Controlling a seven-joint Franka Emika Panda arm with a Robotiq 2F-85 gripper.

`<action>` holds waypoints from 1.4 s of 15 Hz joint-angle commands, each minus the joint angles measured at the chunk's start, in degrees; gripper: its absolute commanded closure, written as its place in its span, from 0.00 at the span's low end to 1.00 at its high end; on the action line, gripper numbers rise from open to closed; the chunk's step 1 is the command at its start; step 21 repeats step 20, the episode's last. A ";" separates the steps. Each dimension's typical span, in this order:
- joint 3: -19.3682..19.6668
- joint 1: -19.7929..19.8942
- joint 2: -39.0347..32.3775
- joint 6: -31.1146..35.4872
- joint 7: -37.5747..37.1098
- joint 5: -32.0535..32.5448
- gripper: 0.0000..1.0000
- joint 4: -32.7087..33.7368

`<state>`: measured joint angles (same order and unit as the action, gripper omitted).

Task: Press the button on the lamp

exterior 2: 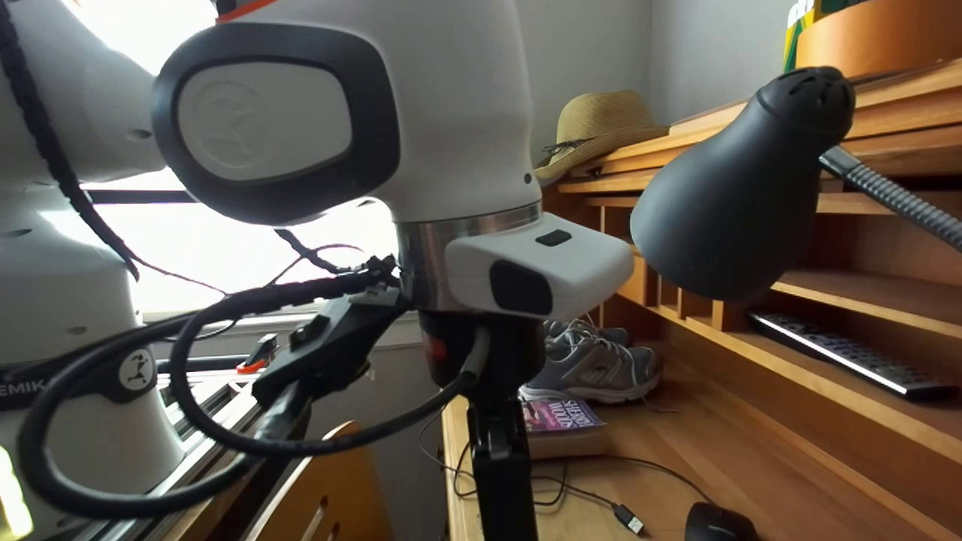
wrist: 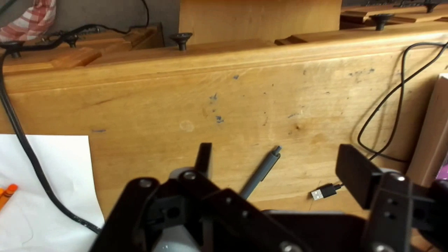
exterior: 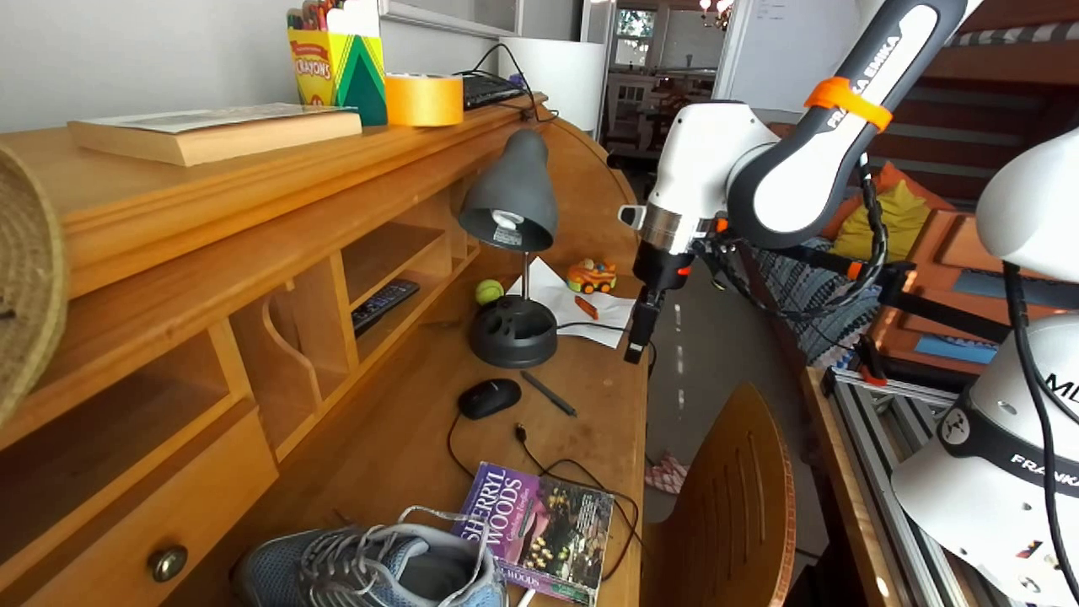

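Note:
The lamp (exterior: 512, 331) stands on the desk, with a dark grey cone shade, thin neck and round black base with compartments. In an exterior view its shade (exterior 2: 733, 195) is large at the right, its base out of frame. I cannot make out a button. My gripper (exterior: 639, 346) points down over the desk's front edge, apart from the lamp and nearer the chair side. It also hangs low in an exterior view (exterior 2: 502, 481). In the wrist view the gripper (wrist: 279, 168) is open, nothing between its fingers; the desk with a grey pen (wrist: 260, 173) lies below.
A black mouse (exterior: 491, 398), a USB plug (wrist: 323, 191), a book (exterior: 548, 531) and a shoe (exterior: 379, 565) lie on the desk. Paper (exterior: 582, 308), a toy car (exterior: 592, 276) and a tennis ball (exterior: 489, 292) are near the lamp base. A chair (exterior: 733, 506) stands in front.

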<state>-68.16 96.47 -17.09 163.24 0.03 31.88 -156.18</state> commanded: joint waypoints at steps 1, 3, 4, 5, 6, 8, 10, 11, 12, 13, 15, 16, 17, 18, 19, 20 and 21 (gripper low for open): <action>-15.61 15.13 -2.71 -13.56 7.04 -7.67 0.00 3.74; -24.12 23.38 -4.41 -22.03 8.64 -9.79 0.00 6.84; -28.24 27.50 -5.80 -26.32 9.15 -9.98 0.00 8.42; -32.22 31.31 -7.65 -30.93 9.18 -10.01 0.00 10.13; -36.09 34.85 -8.99 -35.49 8.89 -9.77 0.01 11.66; -43.14 40.77 -13.04 -44.75 6.74 -7.82 0.00 14.93; -49.82 45.50 -18.32 -53.79 5.00 -5.92 0.00 17.66; -52.28 46.69 -20.29 -57.31 4.75 -5.32 0.00 18.59; -46.43 41.75 -16.33 -52.18 5.58 -6.03 0.00 18.23; -47.77 42.50 -18.02 -53.86 5.47 -5.95 0.00 19.21; -46.79 42.07 -18.79 -53.71 5.74 -5.92 0.00 19.05; -46.13 41.50 -18.51 -53.60 5.83 -5.85 0.00 18.92; -45.75 41.01 -18.34 -53.57 5.84 -5.84 0.00 18.85; -45.75 40.87 -18.32 -53.57 5.76 -5.82 0.00 18.72; -45.80 40.83 -18.32 -53.57 5.66 -5.80 0.00 18.62; -45.78 40.80 -18.30 -53.57 5.61 -5.79 0.00 18.60; -45.78 40.80 -18.30 -53.57 5.61 -5.79 0.00 18.60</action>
